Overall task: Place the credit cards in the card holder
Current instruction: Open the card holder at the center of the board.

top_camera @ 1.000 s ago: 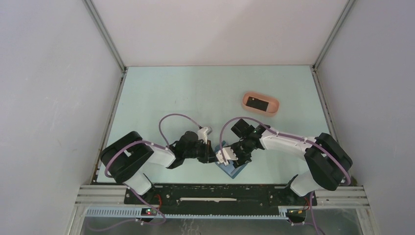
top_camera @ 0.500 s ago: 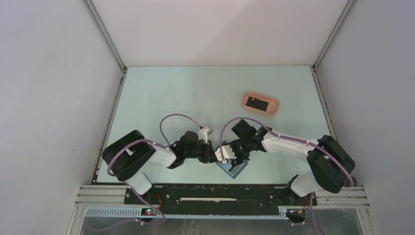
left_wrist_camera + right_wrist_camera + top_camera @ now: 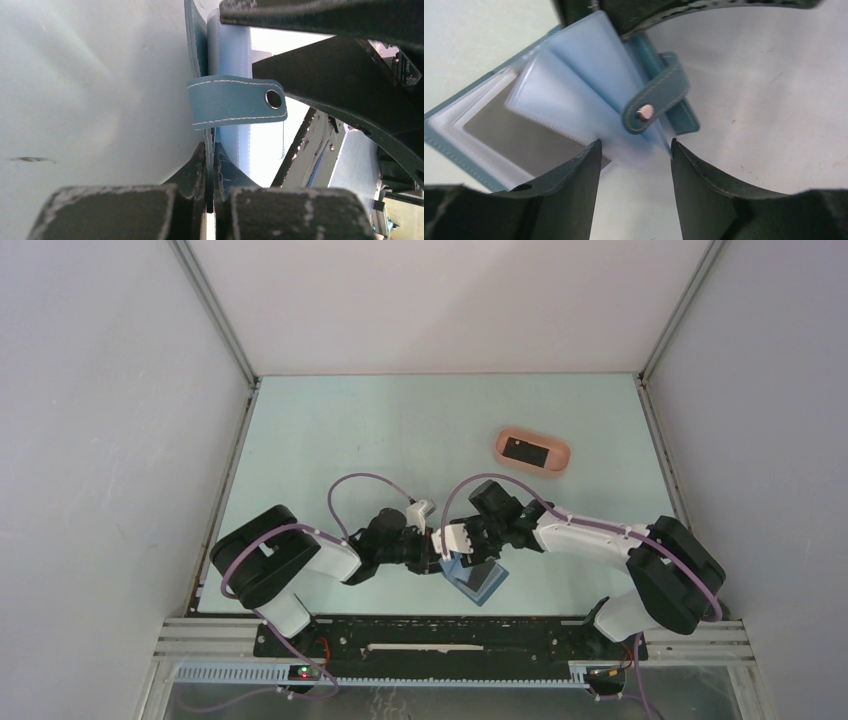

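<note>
Card holder (image 3: 478,581): near-centre bench (image 3: 380,440), open. Left fingers (image 3: 192,172) clenched on its stitched blue cover (image 3: 197,45); right fingers (image 3: 569,190) spread over glossy clear sleeves (image 3: 574,85). Top view only: dark card (image 3: 525,451) in peach oval tray (image 3: 562,455), far right.

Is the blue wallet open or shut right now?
Open. The dark-blue folding wallet lies spread, its clear plastic sleeves fan out, its snap strap hangs unfastened, and the left gripper pinches one cover.

I can read nothing from here: no lettering, brand or number shows on the card holder (image 3: 574,90) or the black card (image 3: 525,451).
</note>
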Available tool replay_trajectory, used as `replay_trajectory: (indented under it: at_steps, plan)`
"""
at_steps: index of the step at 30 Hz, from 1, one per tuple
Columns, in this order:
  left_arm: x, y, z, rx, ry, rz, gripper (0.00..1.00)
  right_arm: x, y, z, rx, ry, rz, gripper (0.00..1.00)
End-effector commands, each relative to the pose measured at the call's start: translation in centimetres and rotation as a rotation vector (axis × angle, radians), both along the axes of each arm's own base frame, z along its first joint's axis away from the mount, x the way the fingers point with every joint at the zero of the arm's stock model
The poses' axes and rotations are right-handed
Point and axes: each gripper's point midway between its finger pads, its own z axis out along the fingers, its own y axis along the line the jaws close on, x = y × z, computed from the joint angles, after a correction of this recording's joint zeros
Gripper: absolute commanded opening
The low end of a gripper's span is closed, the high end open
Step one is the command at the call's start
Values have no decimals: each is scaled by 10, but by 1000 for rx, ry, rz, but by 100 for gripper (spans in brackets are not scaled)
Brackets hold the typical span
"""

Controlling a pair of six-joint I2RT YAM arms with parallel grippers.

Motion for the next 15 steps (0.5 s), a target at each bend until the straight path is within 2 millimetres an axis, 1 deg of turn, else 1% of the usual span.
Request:
replay_trajectory:
  at_steps: [1,5,10,13,15]
  plan:
    - [-13,-2,-3,8,34,-42,5,22,12,8,52,-66,-108,61]
    - [-13,-1,-4,11,37,-38,6,30,14,9,70,-68,-175,61]
    - [-12,0,-5,13,42,-29,8,26,17,3,72,-30,-178,62]
    - [-10,3,-4,12,47,-4,12,24,20,1,74,9,-201,61]
    - [-7,6,-2,9,51,25,18,24,21,1,71,32,-219,61]
